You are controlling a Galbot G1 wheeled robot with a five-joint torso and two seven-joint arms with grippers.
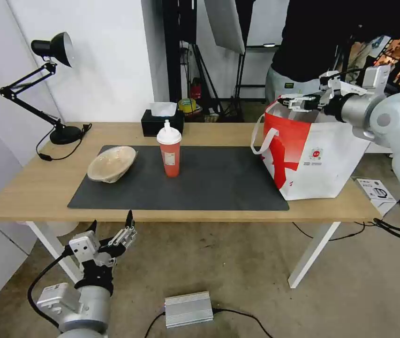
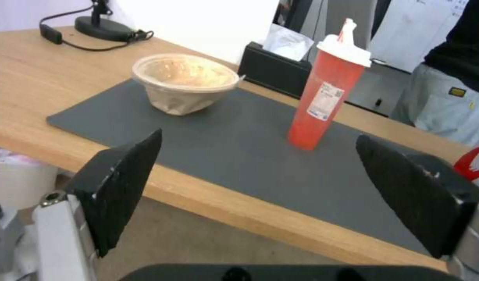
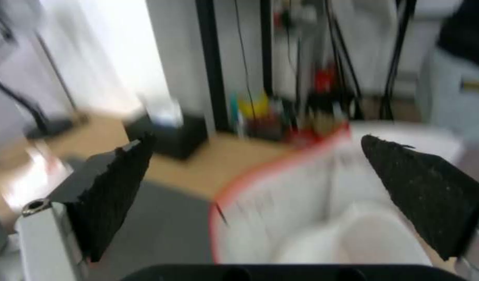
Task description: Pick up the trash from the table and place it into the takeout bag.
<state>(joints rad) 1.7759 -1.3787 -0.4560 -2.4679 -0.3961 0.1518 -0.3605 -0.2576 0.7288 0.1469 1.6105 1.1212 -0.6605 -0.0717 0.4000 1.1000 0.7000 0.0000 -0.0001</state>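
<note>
The table [image 1: 31,188] is a long light-wood top on white legs, with a dark grey mat [image 1: 209,183] spread across its middle. At the robot's right end of the table stands the takeout bag [image 1: 321,164] — white with a red side panel, its mouth open and one loop handle hanging over the mat's edge. In the right wrist view a blurred pale round shape, apparently the large white bowl [image 3: 354,238], lies inside the bag.

The right gripper [image 1: 298,102] hovers over the bag's open mouth, its fingers spread wide and holding nothing.

On the mat's left part rests the beige bowl [image 1: 111,163], upright on its base, with a small gap between it and the red cup [image 1: 169,155], which stands upright near the mat's middle under its white domed lid. Behind the cup, at the table's far edge, sits a black tissue box [image 1: 162,123], and a black desk lamp [image 1: 49,84] stands at the far left corner.

The left gripper [image 1: 115,237] hovers in front of the table, higher than its top — fingers parted, empty, facing the bowl and cup.
</note>
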